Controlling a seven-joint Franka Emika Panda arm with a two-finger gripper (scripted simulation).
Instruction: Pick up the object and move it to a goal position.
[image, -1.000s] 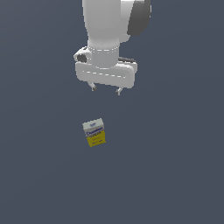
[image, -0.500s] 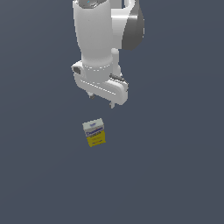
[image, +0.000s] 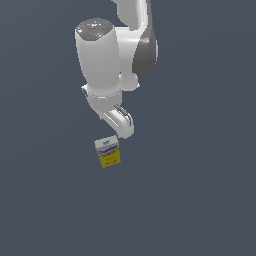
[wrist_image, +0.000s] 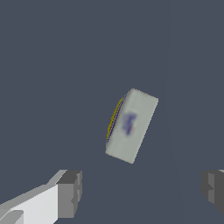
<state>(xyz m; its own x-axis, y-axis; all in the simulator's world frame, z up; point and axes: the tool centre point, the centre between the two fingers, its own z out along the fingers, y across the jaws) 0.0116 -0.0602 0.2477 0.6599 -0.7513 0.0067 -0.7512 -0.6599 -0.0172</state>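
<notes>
We see the white arm (image: 107, 65) reaching down over a plain dark grey floor (image: 200, 200). Its gripper (wrist_image: 140, 190) hangs just above the carton (image: 108, 151), not touching it. In the wrist view, we note the two fingers (wrist_image: 70, 192) set wide apart with nothing between them. The carton stands upright on the floor, white-grey top half with blue lettering, yellow lower half.

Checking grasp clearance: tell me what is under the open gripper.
Under the gripper is the carton; it sits apart from the fingers, not yet between them. The carton's underside is hidden.
</notes>
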